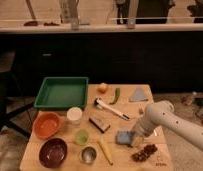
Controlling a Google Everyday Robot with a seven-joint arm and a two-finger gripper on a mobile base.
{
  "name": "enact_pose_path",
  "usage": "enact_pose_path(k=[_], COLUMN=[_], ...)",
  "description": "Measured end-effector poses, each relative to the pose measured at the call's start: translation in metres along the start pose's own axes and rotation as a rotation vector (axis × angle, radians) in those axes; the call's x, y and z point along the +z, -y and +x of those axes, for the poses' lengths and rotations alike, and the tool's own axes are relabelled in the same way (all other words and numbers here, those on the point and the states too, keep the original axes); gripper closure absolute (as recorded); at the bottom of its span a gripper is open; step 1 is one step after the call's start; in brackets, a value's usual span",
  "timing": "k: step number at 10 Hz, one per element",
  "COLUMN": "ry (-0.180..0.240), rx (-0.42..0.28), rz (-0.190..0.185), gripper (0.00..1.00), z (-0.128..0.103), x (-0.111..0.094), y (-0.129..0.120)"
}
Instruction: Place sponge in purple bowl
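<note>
The sponge (pixel 123 137), a small blue-grey pad, lies on the wooden table (pixel 55 167) right of centre near the front. My gripper (pixel 135 139) is at the end of the white arm (pixel 167 120), which reaches in from the right. The gripper is low over the table, right at the sponge's right edge, and partly hides it. The purple bowl (pixel 53 152) stands empty at the front left corner, well to the left of the sponge and the gripper.
Between sponge and purple bowl are a yellow piece (pixel 105 150), a metal cup (pixel 88 155) and a small green cup (pixel 81 137). Also there: an orange bowl (pixel 46 125), a white cup (pixel 74 115), a green tray (pixel 62 92), a brown block (pixel 99 123), a brush (pixel 111 109) and grapes (pixel 145 152).
</note>
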Motion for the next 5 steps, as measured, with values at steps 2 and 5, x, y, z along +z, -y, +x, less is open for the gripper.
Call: enact_pose_path(k=[2, 5], ry=[0.0, 0.018], rx=[-0.028, -0.147], rz=[0.018, 0.051], gripper=[1.0, 1.0], z=[-0.01, -0.035], x=[-0.018, -0.053], y=[0.006, 0.006])
